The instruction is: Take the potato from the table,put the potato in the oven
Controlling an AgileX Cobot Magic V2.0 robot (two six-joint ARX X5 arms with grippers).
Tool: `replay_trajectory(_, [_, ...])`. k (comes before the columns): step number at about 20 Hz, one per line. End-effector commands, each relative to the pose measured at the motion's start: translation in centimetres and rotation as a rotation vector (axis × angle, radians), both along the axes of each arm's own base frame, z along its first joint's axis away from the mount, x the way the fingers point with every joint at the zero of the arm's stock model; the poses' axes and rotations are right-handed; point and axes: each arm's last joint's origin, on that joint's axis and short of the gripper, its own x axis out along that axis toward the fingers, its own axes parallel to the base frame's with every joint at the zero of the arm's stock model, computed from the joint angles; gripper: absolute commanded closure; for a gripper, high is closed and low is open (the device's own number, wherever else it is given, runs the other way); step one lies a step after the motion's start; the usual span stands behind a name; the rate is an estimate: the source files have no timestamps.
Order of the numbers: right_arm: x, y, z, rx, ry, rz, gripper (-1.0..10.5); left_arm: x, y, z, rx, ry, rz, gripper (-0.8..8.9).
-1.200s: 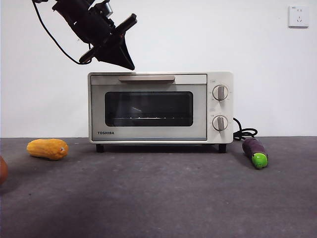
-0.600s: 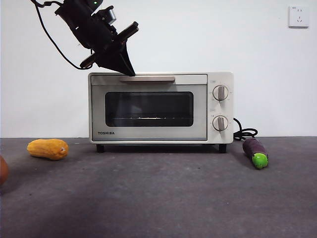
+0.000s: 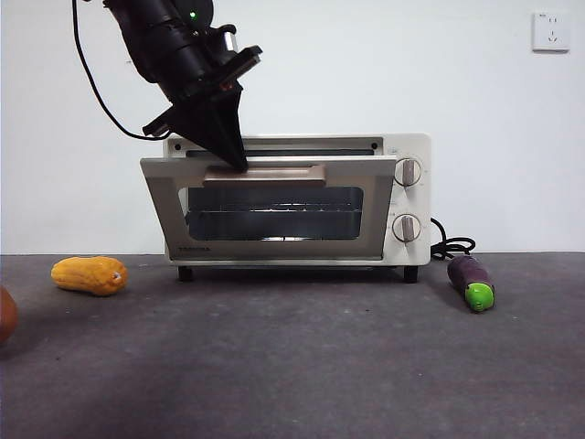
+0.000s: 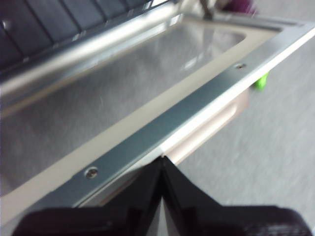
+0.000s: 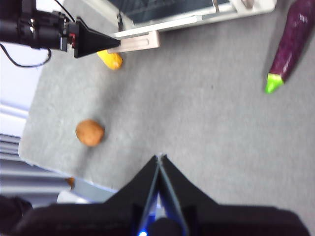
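The cream-white oven [image 3: 407, 197] stands at the back of the table [image 3: 302, 366], its glass door [image 3: 274, 212] tilted partly open. My left gripper [image 3: 236, 163] is shut, and its pointed tip presses down on the beige handle [image 3: 274, 175] near the handle's left end. In the left wrist view the shut left gripper [image 4: 162, 160] rests against the door's metal top edge [image 4: 162, 132], just above the handle [image 4: 211, 130]. The potato [image 5: 90, 132] lies alone on the table far left of the oven, cut by the picture's edge in the front view [image 3: 4, 315]. My right gripper [image 5: 160, 160] hangs shut high above the table.
A yellow corn cob [image 3: 89, 274] lies left of the oven, and a purple eggplant [image 3: 471, 280] lies at its right by the black cord [image 3: 452, 245]. In the right wrist view the table's left edge [image 5: 29, 147] runs close to the potato.
The left gripper came down onto the handle and the oven door, shut a second ago, has swung partly open.
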Motion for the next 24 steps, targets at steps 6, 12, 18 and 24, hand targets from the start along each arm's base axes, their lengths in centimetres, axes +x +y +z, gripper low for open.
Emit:
replay_trajectory(6, [-2.9,-0.1,-0.1,-0.100,0.036,0.012,9.5,0.5,-1.2,-2.6,0.104,0.011,0.000,8.19])
replay_trajectory(12, [-5.6,-0.1,0.6,-0.099,-0.034,0.002,9.5,-0.5,-3.1,-2.7,0.157,-0.002,-0.021,8.19])
replay_trajectory(18, [-8.2,0.0,1.1,-0.085,-0.103,-0.020,9.5,-0.3,-4.3,-5.0,0.188,0.058,-0.020,8.19])
replay_trajectory(24, [-9.5,0.0,1.2,-0.073,-0.135,-0.034,9.5,-0.7,-5.3,-6.7,0.234,0.124,0.009,8.19])
